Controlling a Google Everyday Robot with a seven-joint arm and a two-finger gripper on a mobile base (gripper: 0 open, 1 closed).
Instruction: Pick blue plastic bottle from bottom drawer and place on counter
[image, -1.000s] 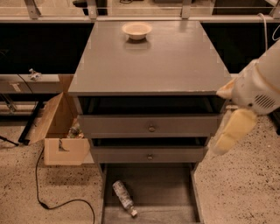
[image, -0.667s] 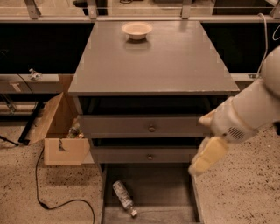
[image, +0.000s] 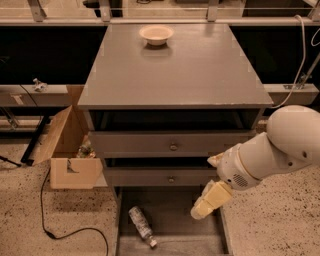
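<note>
The blue plastic bottle (image: 141, 226) lies on its side in the open bottom drawer (image: 175, 207), at the front left, with its cap toward the drawer front. My gripper (image: 205, 201) is cream-coloured and hangs over the right side of the bottom drawer, to the right of the bottle and apart from it. The white arm behind it reaches in from the right. The counter (image: 175, 75) is the grey cabinet top, with a cream bowl (image: 156, 34) at its far edge.
Two shallower drawers with round knobs (image: 173, 147) sit above the bottom drawer, both slightly open. An open cardboard box (image: 65, 150) stands left of the cabinet. A black cable (image: 60, 227) runs across the speckled floor at the left.
My arm has swung down and to the left, from beside the cabinet's right edge to over the right side of the bottom drawer. The bottle has not moved.
</note>
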